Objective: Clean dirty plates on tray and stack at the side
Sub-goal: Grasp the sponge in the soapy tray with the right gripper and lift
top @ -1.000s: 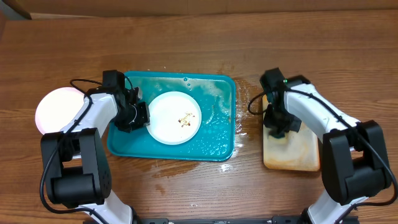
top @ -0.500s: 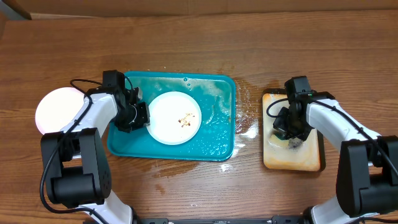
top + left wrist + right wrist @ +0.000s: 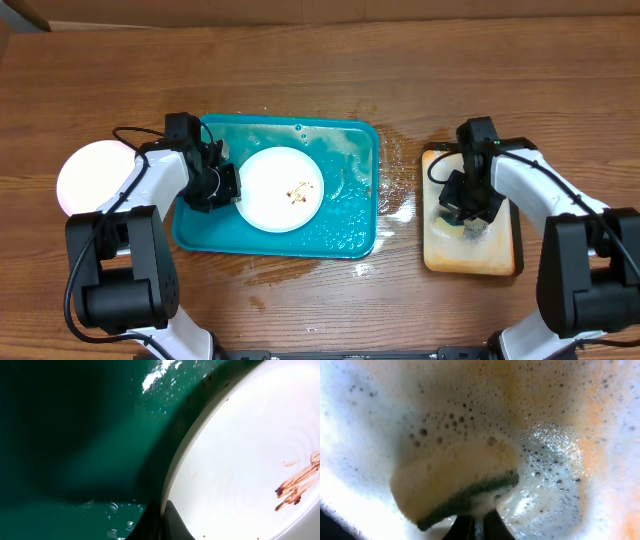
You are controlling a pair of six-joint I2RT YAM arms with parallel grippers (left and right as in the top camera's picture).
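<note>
Tray: the teal-blue rectangular plastic tray [image 3: 350, 215] lies left of centre on the wooden tabletop [image 3: 320, 70]. Its floor is wet, with droplets and bubbles showing in the left wrist view [image 3: 75, 435].
Plate in the tray: a white round plate [image 3: 270, 195] lies flat in the middle of the tray. Thin brown smears [image 3: 298, 192] sit near its middle, and they show clearly in the left wrist view [image 3: 295, 487].
Plate at the side: a pale round plate [image 3: 88, 178] rests on the tabletop to the left of the tray, apart from it.
Left gripper: the left gripper [image 3: 224, 188] is at the left rim of the white round plate [image 3: 240, 450]. It is closed on that rim, one finger above and one below [image 3: 161, 520].
Right gripper: the right gripper [image 3: 470, 218] is low over a small tan tray with a dark rim [image 3: 495, 250], to the right of the teal-blue tray. Its fingers are almost together [image 3: 478, 527], pinching the lower edge of a yellow sponge with a green scouring layer [image 3: 450, 485].
Foam: white bubbly foam [image 3: 555, 460] surrounds the sponge.
Spill: a film of water [image 3: 398, 205] lies on the tabletop between the two trays.
</note>
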